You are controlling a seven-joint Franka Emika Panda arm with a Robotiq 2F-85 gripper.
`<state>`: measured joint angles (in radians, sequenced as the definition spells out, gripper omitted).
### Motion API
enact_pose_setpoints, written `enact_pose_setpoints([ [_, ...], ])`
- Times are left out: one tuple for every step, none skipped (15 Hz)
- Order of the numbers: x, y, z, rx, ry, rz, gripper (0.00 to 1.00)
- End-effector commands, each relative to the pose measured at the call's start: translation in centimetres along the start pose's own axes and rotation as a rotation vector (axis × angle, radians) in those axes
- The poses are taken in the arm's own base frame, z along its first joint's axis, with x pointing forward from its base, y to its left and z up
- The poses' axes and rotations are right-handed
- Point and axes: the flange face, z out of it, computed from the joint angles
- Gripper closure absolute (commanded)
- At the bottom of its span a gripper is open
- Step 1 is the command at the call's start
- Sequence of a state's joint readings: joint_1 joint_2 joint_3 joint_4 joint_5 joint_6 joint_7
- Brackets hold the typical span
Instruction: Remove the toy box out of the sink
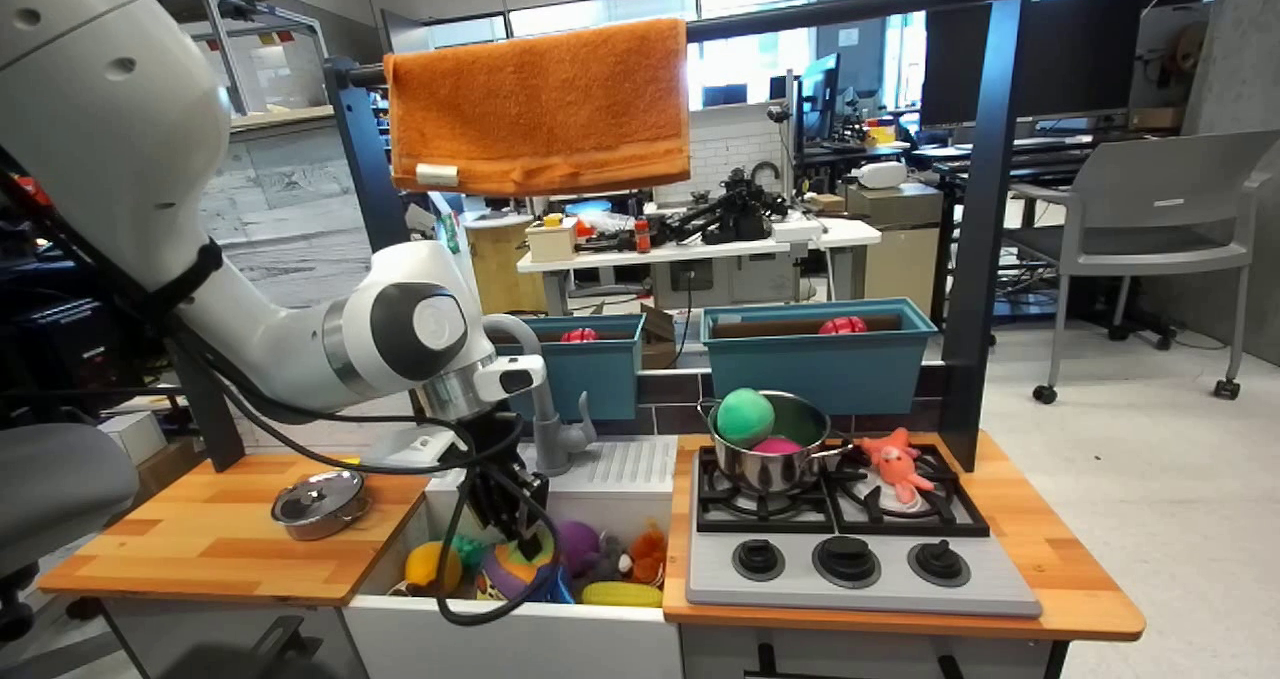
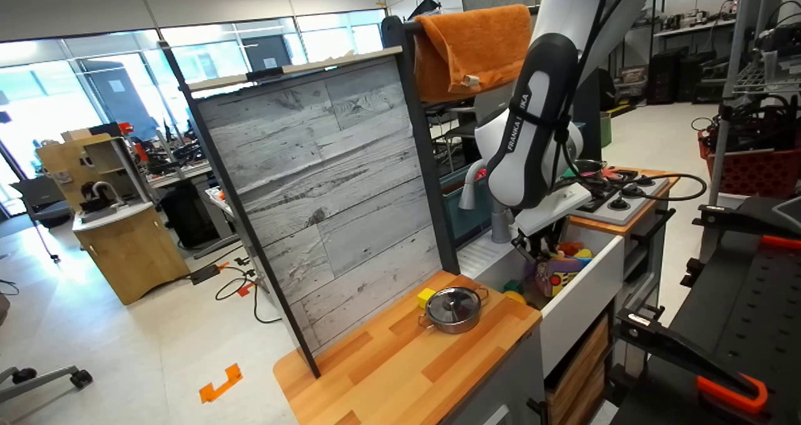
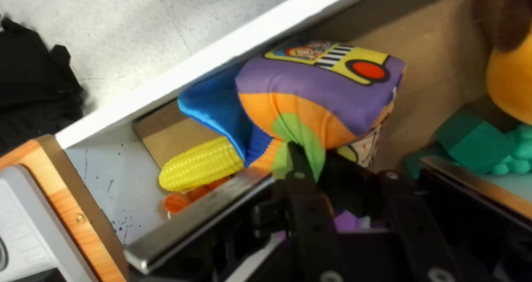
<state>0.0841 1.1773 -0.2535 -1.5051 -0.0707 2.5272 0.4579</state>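
Observation:
The toy box is a soft cloth block in purple, orange, green and blue, with a yellow dark-striped print on its face; it shows in the wrist view (image 3: 316, 91) and in both exterior views (image 1: 510, 569) (image 2: 554, 278). It is inside the white sink (image 3: 249, 41), close to the front wall; its underside is hidden. My gripper (image 3: 311, 157) points down into the sink (image 1: 620, 507). Its black fingers are shut on a pinched green and orange fold of the toy box. In an exterior view, the gripper (image 2: 543, 246) is above the basin's front wall (image 2: 582, 293).
A yellow corn toy (image 3: 201, 163), green toy pieces (image 3: 474, 141), a rounded yellow toy (image 1: 432, 566) and a purple toy (image 1: 575, 542) lie in the sink. The grey faucet (image 1: 550, 429) stands behind. A lidded pot (image 1: 318, 504) and the stovetop (image 1: 860, 584) flank it. Arm cables hang in front.

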Motion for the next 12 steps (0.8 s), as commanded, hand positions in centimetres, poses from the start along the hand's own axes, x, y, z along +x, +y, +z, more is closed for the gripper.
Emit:
enact_pose_setpoints([
  [-3.4, 0.0, -3.8, -0.056, -0.089, 0.026, 0.97],
  [-4.3, 0.0, -4.8, -0.052, -0.097, 0.010, 1.00],
  [-5.3, 0.0, -5.6, -0.049, -0.103, -0.003, 1.00],
  [-5.9, 0.1, -6.2, -0.040, -0.100, -0.025, 0.99],
  [-6.4, 0.2, -6.7, -0.033, -0.099, -0.040, 0.99],
  [-7.1, 0.3, -7.3, -0.030, -0.102, -0.047, 0.99],
  [-7.6, 0.5, -7.8, -0.028, -0.108, -0.051, 0.99],
  [-8.0, 0.8, -8.3, -0.026, -0.107, -0.055, 0.99],
  [-8.4, 1.1, -8.6, -0.028, -0.109, -0.059, 0.99],
  [-8.7, 1.4, -9.0, -0.028, -0.106, -0.065, 0.99],
  [-9.0, 1.7, -9.4, -0.029, -0.101, -0.070, 0.99],
  [-9.1, 1.9, -9.6, -0.025, -0.094, -0.068, 0.99],
])
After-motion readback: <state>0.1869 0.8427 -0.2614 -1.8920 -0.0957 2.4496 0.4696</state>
